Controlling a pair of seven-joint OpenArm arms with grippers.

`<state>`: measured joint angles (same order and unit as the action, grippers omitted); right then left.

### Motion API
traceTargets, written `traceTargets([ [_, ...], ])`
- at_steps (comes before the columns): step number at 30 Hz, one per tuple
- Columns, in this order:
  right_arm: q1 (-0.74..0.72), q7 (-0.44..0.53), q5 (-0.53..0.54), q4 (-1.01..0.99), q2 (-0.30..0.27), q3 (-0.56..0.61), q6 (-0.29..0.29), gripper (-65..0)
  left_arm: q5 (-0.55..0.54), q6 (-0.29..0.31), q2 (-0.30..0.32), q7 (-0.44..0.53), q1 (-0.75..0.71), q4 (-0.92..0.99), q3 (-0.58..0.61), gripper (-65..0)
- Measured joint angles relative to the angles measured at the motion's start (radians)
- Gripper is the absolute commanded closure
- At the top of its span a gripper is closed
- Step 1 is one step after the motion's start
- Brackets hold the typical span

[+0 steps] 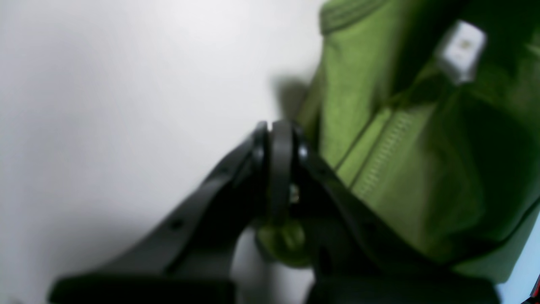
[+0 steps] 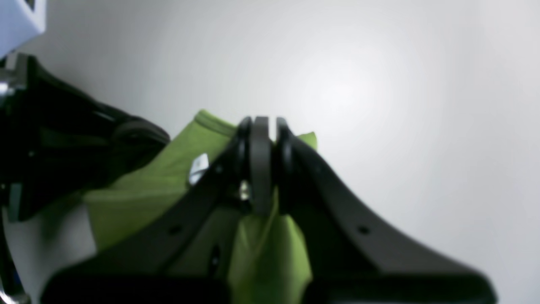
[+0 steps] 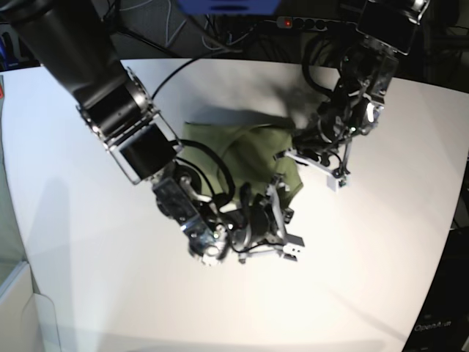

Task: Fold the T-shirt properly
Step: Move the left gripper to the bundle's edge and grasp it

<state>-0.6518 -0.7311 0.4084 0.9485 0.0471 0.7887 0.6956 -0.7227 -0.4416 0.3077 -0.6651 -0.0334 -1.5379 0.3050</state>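
**Both hands pinching green cloth, fold in progress**

Left hand [image 1: 280, 131] clamped shut, a nub of green fabric bulging just below the closed tips. Right hand [image 2: 261, 126] likewise pressed together on a pleat of the T-shirt [image 3: 249, 147], cloth spilling down between the black fingers [image 2: 337, 202]. T-shirt itself bunched on the white tabletop [image 3: 88, 257], between the two arms, near the middle and toward the far edge. White inner label [image 1: 462, 50] showing by the ribbed collar, so likely the neck end in hand.

To do this well: probably best to keep both pinches level, carry the edge over evenly, lay it flat without dragging the lower layer. Uneven travel risks a skewed crease.

Around: power strip [image 3: 300, 23] and cables beyond the far edge, well apart. Tabletop otherwise bare in the wrist views. Main obstacle: the two arms close together over the cloth, little room to cross.
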Motion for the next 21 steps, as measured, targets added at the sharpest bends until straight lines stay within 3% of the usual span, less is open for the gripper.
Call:
traceTargets([
  [10, 0.003, 0.034, -0.145, -0.008, 0.011, 0.0, 0.0, -0.3, 0.0, 0.0, 0.0, 0.004, -0.006, 0.0, 0.0, -2.2],
  [21, 0.003, 0.04, -0.175, -0.01, 0.023, 0.0, 0.0, -0.9, 0.0, 0.0, 0.0, 0.004, -0.008, -0.002, 0.0, -2.2],
])
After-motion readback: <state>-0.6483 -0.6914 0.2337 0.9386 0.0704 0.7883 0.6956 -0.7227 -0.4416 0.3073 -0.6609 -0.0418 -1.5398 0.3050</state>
